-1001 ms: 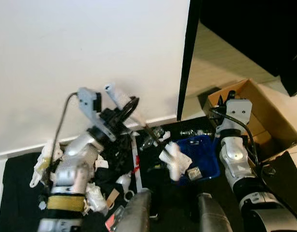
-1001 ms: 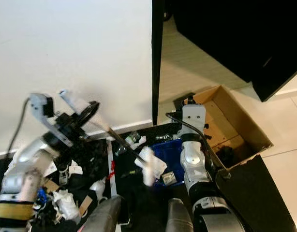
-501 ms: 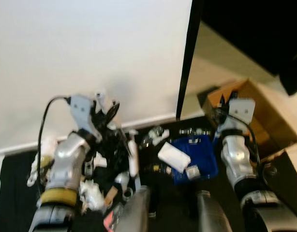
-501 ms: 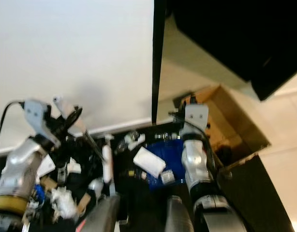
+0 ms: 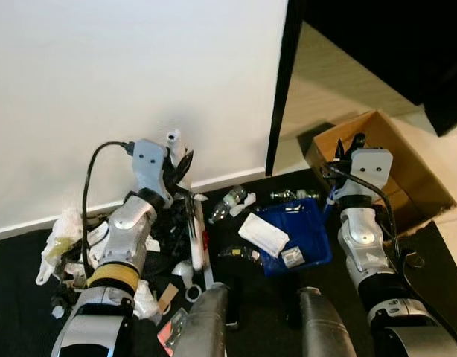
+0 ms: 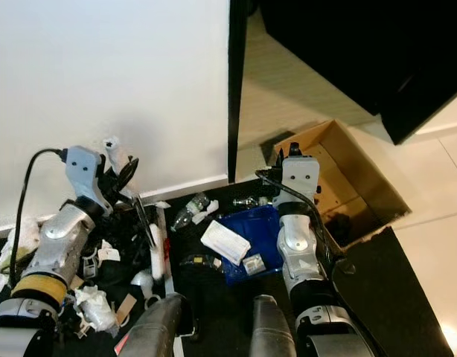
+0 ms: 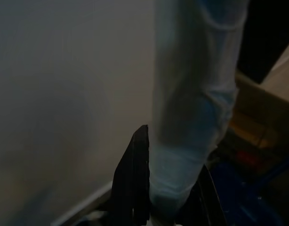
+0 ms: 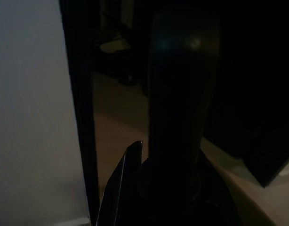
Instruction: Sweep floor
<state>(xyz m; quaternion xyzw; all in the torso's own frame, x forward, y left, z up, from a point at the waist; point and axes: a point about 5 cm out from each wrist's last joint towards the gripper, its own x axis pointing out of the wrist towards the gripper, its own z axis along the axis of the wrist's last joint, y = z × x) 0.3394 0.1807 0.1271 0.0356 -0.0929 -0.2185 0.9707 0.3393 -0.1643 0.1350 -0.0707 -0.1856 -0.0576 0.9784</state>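
My left gripper (image 5: 171,161) is shut on the white handle (image 7: 196,117) of a small brush, close to the wall. The brush's shaft runs down to its white head (image 5: 196,239), which rests in the litter (image 5: 150,253) on the black mat (image 5: 20,282). The blue dustpan (image 5: 312,239) lies on the mat to the right, with a white packet (image 5: 263,233) lying half over its left edge and small scraps inside. My right gripper (image 5: 349,151) is shut on the dustpan's dark upright handle (image 8: 180,94).
A white wall (image 5: 124,74) and skirting stand right behind the litter. A black door frame (image 5: 278,89) rises at centre. An open cardboard box (image 5: 407,171) sits to the right of the dustpan. A plastic bottle (image 5: 230,199) lies near the pan's far edge. My legs (image 5: 206,327) show at the bottom.
My left arm swung the brush from the dustpan back left toward the wall and litter pile. The white packet it pushed now lies only partly in the dustpan. The right arm stayed put.
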